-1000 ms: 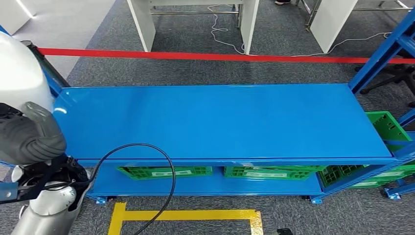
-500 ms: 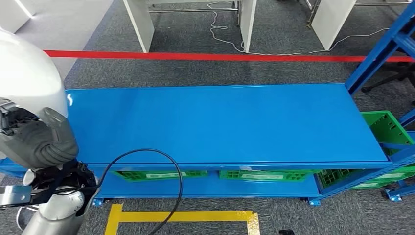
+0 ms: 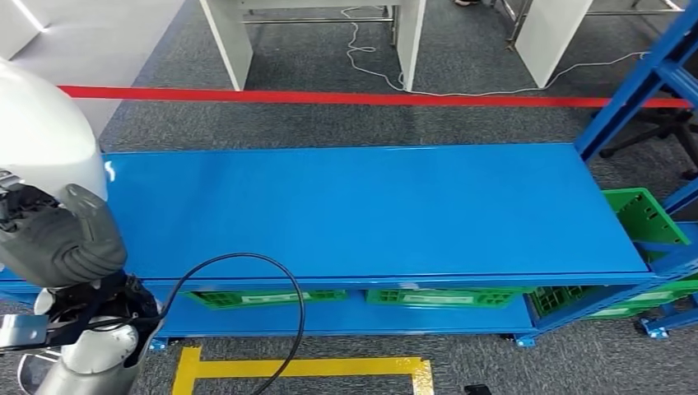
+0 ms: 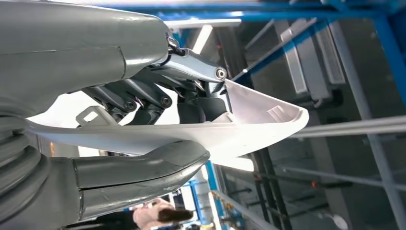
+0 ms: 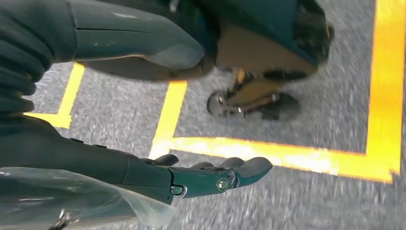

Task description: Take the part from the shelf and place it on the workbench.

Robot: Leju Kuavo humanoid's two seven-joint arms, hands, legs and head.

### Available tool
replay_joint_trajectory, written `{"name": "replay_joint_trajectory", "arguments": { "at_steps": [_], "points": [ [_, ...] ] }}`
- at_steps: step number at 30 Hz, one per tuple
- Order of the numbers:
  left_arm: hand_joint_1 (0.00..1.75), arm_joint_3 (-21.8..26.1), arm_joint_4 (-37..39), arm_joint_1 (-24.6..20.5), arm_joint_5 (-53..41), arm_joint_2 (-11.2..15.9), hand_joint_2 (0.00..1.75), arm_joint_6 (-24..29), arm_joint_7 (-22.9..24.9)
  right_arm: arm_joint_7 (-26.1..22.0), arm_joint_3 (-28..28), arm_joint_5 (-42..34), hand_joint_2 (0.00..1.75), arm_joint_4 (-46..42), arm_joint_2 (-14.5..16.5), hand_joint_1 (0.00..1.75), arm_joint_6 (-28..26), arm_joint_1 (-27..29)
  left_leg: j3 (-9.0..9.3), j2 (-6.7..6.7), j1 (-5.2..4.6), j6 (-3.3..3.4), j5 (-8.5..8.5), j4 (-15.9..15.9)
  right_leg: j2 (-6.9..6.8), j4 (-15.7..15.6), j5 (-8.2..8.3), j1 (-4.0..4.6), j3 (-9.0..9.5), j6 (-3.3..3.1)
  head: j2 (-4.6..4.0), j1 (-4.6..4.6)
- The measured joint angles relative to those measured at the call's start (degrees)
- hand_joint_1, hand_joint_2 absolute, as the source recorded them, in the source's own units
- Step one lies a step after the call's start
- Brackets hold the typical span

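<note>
White part [image 3: 37,123] sits up high at the robot's left side, and the left hand [image 3: 53,234] squeezes it between thumb and fingers. It is a bit lower than before. The blue workbench [image 3: 370,206] has stayed put. The right hand [image 5: 191,177] hangs over the floor, fingers straight, holding nothing.

head view looks from high on body, forward and down, over blue workbench [image 3: 370,210], grey carpet and red barrier belt [image 3: 370,99] beyond; left hand [image 3: 58,239] at near left edge. left wrist view sits close behind left hand [image 4: 158,115], turned, facing up past white part [image 4: 249,127] toward blue frame [image 4: 287,14]. right wrist view sits close behind right hand [image 5: 143,172], facing down at carpet with yellow floor tape [image 5: 268,153]. head and right wrist views share carpet and yellow tape.
</note>
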Motion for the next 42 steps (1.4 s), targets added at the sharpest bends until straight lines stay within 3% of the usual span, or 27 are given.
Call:
{"name": "replay_joint_trajectory", "arguments": {
  "at_steps": [2,5,6,7,8,10,12,15,17,20,21,22,23,26,28,30,32,33,35,37,38,39,40,42],
  "points": [
    [1.75,0.01,0.0,0.0,-0.01,-0.09,1.75,0.0,-0.01,-0.01,0.0,0.0,1.75,0.0,0.0,0.0,0.01,-0.03,0.34,0.07,0.32,0.13,0.59,-1.02,-0.11,1.94,-1.4,0.04,-1.03,0.49,0.0,0.11],
    [1.75,0.01,0.01,0.14,-0.01,-0.2,1.75,-0.01,-0.02,-0.01,0.0,-0.01,1.75,0.0,0.0,0.0,0.01,0.0,0.46,0.14,0.35,0.37,0.79,-1.26,-0.14,11.64,-5.9,-0.01,-5.64,0.95,0.0,0.24],
    [1.75,0.01,0.01,0.2,-0.01,-0.21,1.75,-0.01,-0.02,0.01,0.0,-0.01,1.75,0.0,0.0,0.0,0.01,0.04,0.47,0.15,0.3,0.39,0.77,-1.24,-0.14,13.99,-6.43,-0.03,-6.82,1.07,0.0,0.23],
    [1.75,0.01,0.01,0.22,-0.01,-0.21,1.75,-0.02,-0.02,0.02,0.0,-0.01,1.75,0.0,-0.01,0.0,0.01,0.07,0.5,0.15,0.26,0.39,0.75,-1.22,-0.14,14.33,-5.88,-0.02,-7.06,1.13,0.0,0.24],
    [1.75,0.01,0.01,0.22,-0.01,-0.21,1.75,-0.02,-0.02,0.04,0.0,-0.01,1.75,0.0,-0.02,0.0,0.0,0.09,0.54,0.13,0.25,0.37,0.71,-1.17,-0.15,12.46,-4.34,-0.02,-6.23,1.11,0.0,0.24],
    [1.75,0.01,0.01,0.23,-0.01,-0.23,1.75,-0.02,-0.02,0.07,0.0,-0.01,1.75,0.0,-0.04,0.0,-0.01,0.02,0.57,0.07,0.16,0.14,0.46,-0.91,-0.23,4.82,-0.79,0.03,-2.45,0.86,0.0,0.25],
    [1.75,0.0,0.01,0.23,-0.01,-0.26,1.75,-0.02,-0.01,0.07,0.01,-0.01,1.75,0.0,-0.04,0.0,0.0,-0.09,0.41,0.04,-0.03,-0.28,0.23,-0.51,-0.23,-0.19,0.47,0.16,0.23,0.39,-0.01,0.19],
    [1.75,-0.03,0.01,0.24,-0.01,-0.26,1.75,-0.02,0.0,0.09,0.02,-0.01,1.75,0.0,-0.03,0.0,0.01,0.03,0.35,0.02,0.02,-0.87,0.13,-0.4,-0.14,-0.96,0.42,0.23,0.71,-0.42,-0.01,0.18],
    [1.75,-0.04,0.01,0.2,-0.03,-0.25,1.75,-0.02,0.0,0.08,0.02,-0.01,1.75,0.0,-0.01,0.0,0.0,0.0,-0.34,-0.01,0.15,-1.47,-1.37,1.45,-0.21,-1.31,0.62,-0.06,0.89,-1.07,-0.01,-0.02],
    [1.75,-0.05,0.01,0.25,-0.02,-0.22,1.75,-0.02,0.0,0.07,0.02,-0.01,1.75,0.0,0.0,0.0,-0.03,-0.06,-4.75,-0.03,0.63,-2.4,-6.4,11.48,-0.28,-1.46,0.67,-0.25,0.99,-1.51,0.0,-0.31],
    [1.75,-0.05,0.01,0.32,-0.01,-0.2,1.75,-0.01,0.0,0.08,0.02,-0.01,1.75,0.0,0.0,0.0,-0.03,-0.02,-6.12,-0.03,0.82,-2.58,-7.25,14.43,-0.28,-1.45,0.65,-0.26,1.01,-1.51,-0.01,-0.3],
    [1.75,-0.06,0.01,0.37,0.0,-0.19,1.75,-0.01,0.0,0.08,0.02,-0.01,1.75,0.0,0.0,0.0,-0.03,0.02,-6.75,-0.03,0.97,-2.71,-7.07,15.65,-0.27,-1.45,0.63,-0.29,1.05,-1.5,-0.01,-0.3],
    [1.75,-0.06,0.01,0.39,0.0,-0.17,1.75,0.0,0.0,0.09,0.02,-0.01,1.75,0.0,0.0,0.0,-0.03,0.03,-6.29,-0.02,1.11,-2.78,-5.68,14.45,-0.23,-1.45,0.61,-0.34,1.13,-1.47,-0.01,-0.3],
    [1.75,-0.07,0.01,0.36,0.0,-0.15,1.75,0.0,0.0,0.08,0.02,-0.01,1.75,0.0,0.0,0.0,-0.03,0.0,-1.5,-0.06,1.26,-2.73,-0.02,3.6,-0.04,-1.39,0.46,-0.44,1.37,-0.95,-0.01,-0.35],
    [1.75,-0.07,0.01,0.37,0.01,-0.14,1.75,0.0,0.0,0.07,0.02,-0.01,1.75,0.0,0.0,0.0,-0.03,-0.01,-0.03,-0.14,1.07,-2.34,0.77,-0.17,0.02,-1.42,0.56,-0.31,1.17,-0.22,-0.01,-0.35],
    [1.75,-0.06,0.01,0.38,0.01,-0.14,1.75,0.0,0.0,0.08,0.02,-0.01,1.75,0.0,0.0,0.0,-0.03,0.0,-0.15,-0.19,0.97,-1.63,0.76,-0.55,-0.04,-1.64,0.72,-0.31,1.04,0.53,0.0,-0.32],
    [1.75,-0.06,0.01,0.34,-0.01,-0.18,1.75,0.0,0.0,0.07,0.02,-0.01,1.75,0.0,0.0,0.0,-0.03,-0.01,-0.01,-0.1,1.1,-0.8,1.05,-1.0,-0.12,-0.51,-0.29,-0.38,0.39,1.02,0.0,-0.23],
    [1.75,-0.06,0.01,0.33,-0.01,-0.21,1.75,0.0,0.0,0.07,0.02,-0.01,1.75,0.0,0.0,0.0,-0.03,-0.03,0.07,-0.03,1.16,-0.43,1.19,-1.21,-0.15,1.72,-1.64,-0.38,-0.68,1.14,-0.01,-0.12],
    [1.75,-0.06,0.01,0.38,0.08,-0.26,1.75,0.0,0.0,0.13,0.02,-0.04,1.75,0.0,0.0,0.0,-0.07,-0.02,0.02,0.07,0.98,-0.02,1.25,-1.22,-0.19,9.27,-5.22,-0.33,-4.19,1.2,-0.01,0.09],
    [1.75,0.04,0.07,0.65,0.98,-0.63,1.75,0.0,0.01,0.68,0.0,-0.19,1.75,0.0,0.0,0.0,-0.56,0.0,0.02,0.1,0.74,0.1,1.25,-1.19,-0.19,14.65,-6.69,-0.23,-6.74,1.19,0.0,0.13],
    [1.75,0.14,0.13,0.88,1.52,-0.99,1.75,0.0,0.01,1.08,-0.02,-0.28,1.75,0.0,0.0,0.0,-0.88,0.01,0.03,0.07,0.66,0.13,1.24,-1.15,-0.19,14.21,-5.84,-0.18,-6.54,1.09,0.0,0.13],
    [1.75,0.23,0.19,1.13,1.95,-1.42,1.75,0.0,0.02,1.45,-0.03,-0.33,1.75,0.0,0.0,0.0,-1.17,0.04,0.07,0.01,0.6,0.14,1.2,-1.09,-0.19,11.43,-4.04,-0.14,-5.2,0.92,0.0,0.13],
    [1.75,0.31,0.23,1.35,2.05,-1.89,1.75,0.0,0.02,1.7,-0.04,-0.36,1.75,-0.01,-0.01,0.0,-1.36,0.05,0.07,-0.05,0.56,0.1,1.13,-0.99,-0.21,7.22,-2.08,-0.1,-3.19,0.66,0.0,0.13],
    [1.75,0.37,0.26,1.62,1.87,-2.61,1.75,0.0,0.01,1.88,-0.05,-0.38,1.75,-0.01,-0.02,0.0,-1.55,-0.03,-0.11,-0.16,0.32,-0.22,0.95,-0.64,-0.19,0.34,0.1,0.07,0.44,0.25,0.0,0.12]
  ]
}}
